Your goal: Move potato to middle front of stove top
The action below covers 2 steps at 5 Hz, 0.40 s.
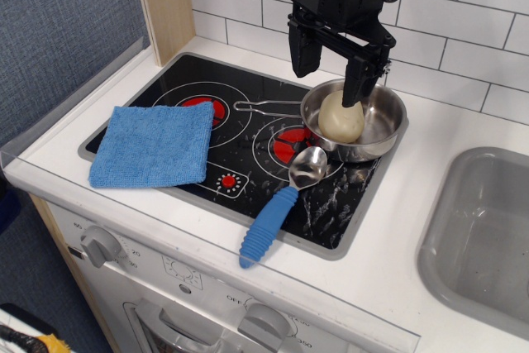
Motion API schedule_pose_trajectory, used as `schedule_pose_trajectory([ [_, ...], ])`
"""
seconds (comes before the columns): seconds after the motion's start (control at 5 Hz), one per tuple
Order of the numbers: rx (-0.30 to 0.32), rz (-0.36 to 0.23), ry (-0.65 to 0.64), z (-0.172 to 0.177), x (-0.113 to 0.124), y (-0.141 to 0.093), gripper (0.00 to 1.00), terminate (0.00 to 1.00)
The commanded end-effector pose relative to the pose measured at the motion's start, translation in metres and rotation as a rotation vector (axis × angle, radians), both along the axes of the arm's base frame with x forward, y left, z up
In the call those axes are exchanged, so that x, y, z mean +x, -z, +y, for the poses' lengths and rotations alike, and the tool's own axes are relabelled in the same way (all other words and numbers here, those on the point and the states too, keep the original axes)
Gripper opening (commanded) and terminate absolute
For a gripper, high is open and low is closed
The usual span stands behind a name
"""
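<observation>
The pale cream potato (340, 119) lies inside a steel pan (382, 126) at the back right of the black stove top (331, 204). My gripper (329, 70) hangs open just above the pan. Its right finger (357, 80) reaches down close to the top of the potato; its left finger (302, 51) is outside the pan's rim on the left. Nothing is held between the jaws.
A blue cloth (154, 145) covers the stove's left front. A spoon with a blue handle (270, 222) and metal bowl (307, 166) lies at the middle front. The pan's wire handle (266, 107) points left. A grey sink (488, 229) is at the right; a tiled wall behind.
</observation>
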State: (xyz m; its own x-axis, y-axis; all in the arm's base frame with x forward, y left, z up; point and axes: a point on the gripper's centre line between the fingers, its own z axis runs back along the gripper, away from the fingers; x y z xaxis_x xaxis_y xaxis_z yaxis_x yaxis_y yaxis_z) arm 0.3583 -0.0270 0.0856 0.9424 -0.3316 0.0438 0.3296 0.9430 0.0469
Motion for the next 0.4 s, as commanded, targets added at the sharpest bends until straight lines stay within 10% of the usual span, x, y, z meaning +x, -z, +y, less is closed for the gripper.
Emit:
schedule_pose_trajectory([
  [0.0, 0.0, 0.0, 0.0, 0.0, 0.0, 0.0, 1.0, 0.0],
  [0.2, 0.003, -0.048, -0.037, -0.006, 0.021, 0.005, 1.0, 0.0],
])
